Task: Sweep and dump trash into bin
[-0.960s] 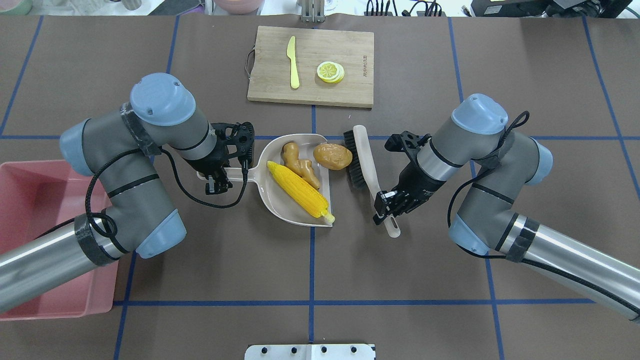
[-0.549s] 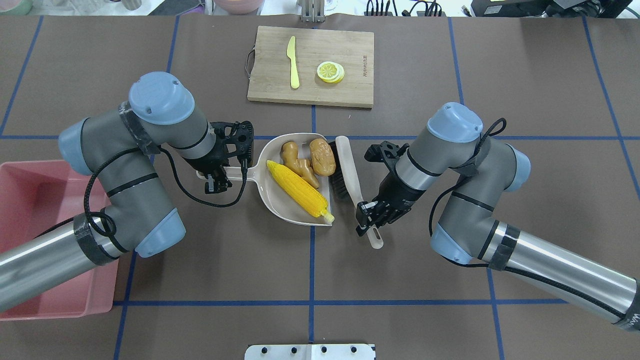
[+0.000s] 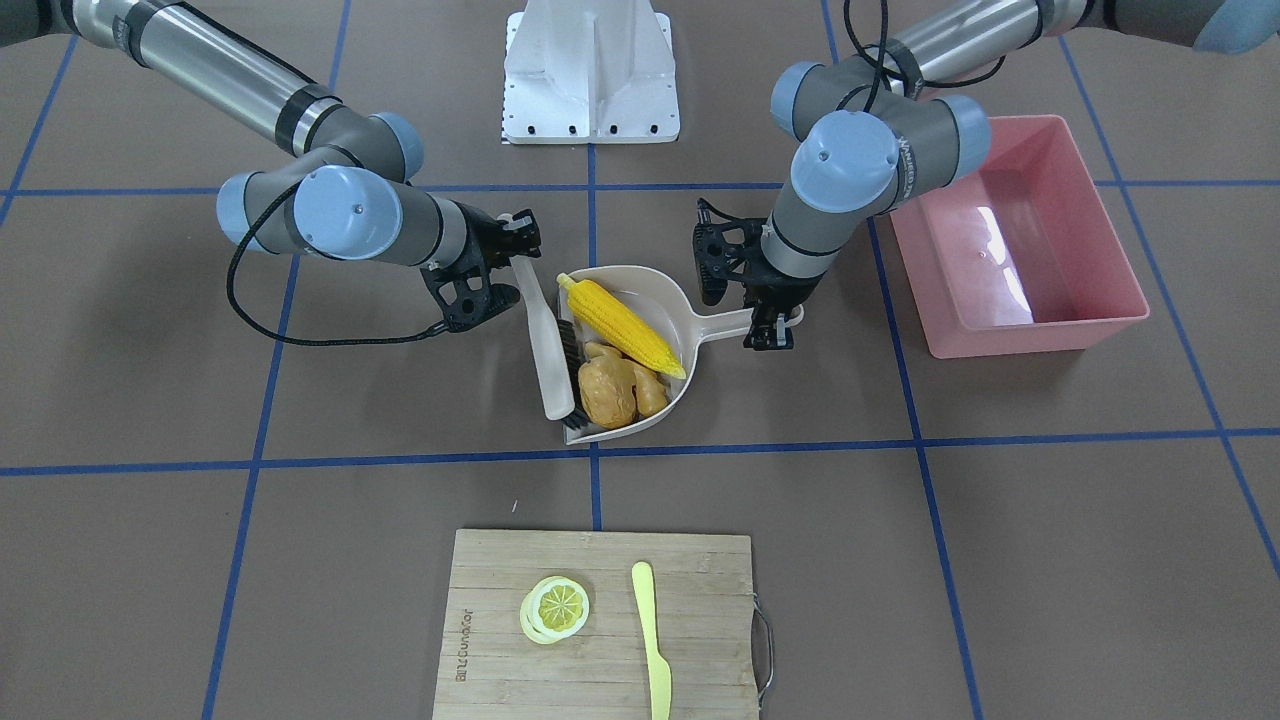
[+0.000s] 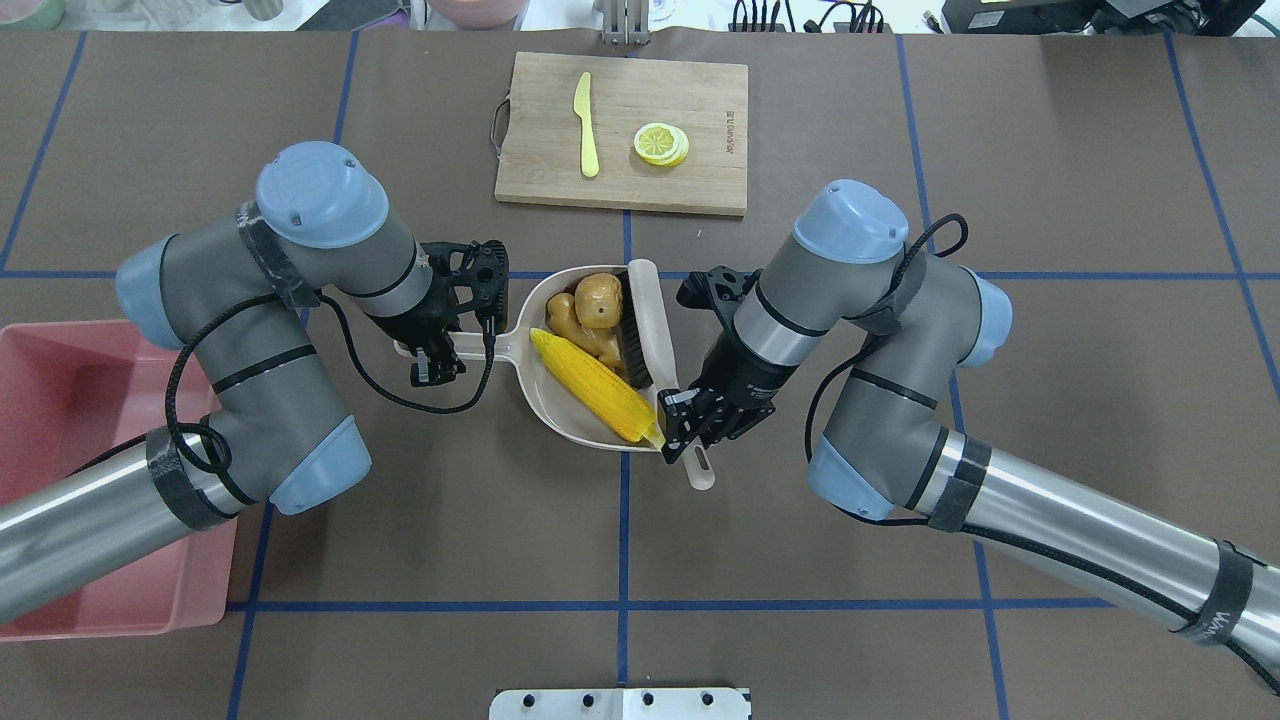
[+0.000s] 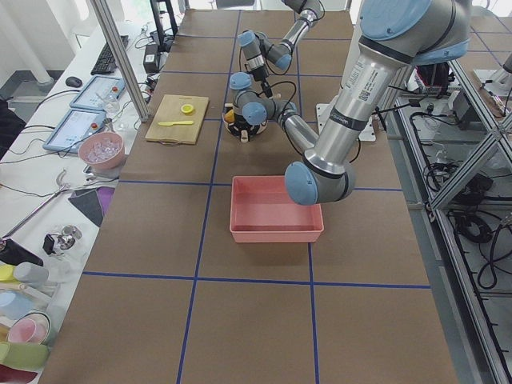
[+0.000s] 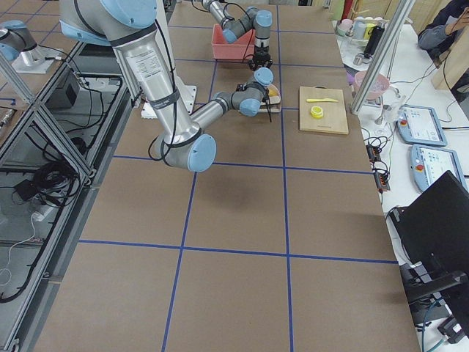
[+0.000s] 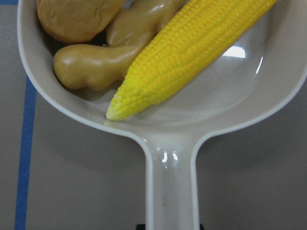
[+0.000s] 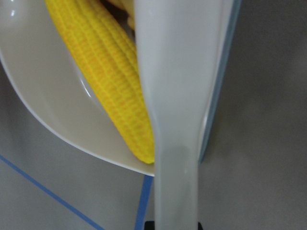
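Inside the dustpan (image 4: 548,405), the corn cob (image 4: 595,388), ginger root (image 4: 563,314) and potato (image 4: 598,299) are lying together, while the brush (image 4: 647,315) is standing across the pan's open mouth with the right gripper (image 4: 690,425) clamping its handle. At the dustpan's handle end, the left gripper (image 4: 440,355) is closing firmly on the handle. Well beyond that end, the pink bin (image 4: 70,390) is sitting open-topped on the robot's left, so the handle is pointing roughly toward it and the left arm is nearer.
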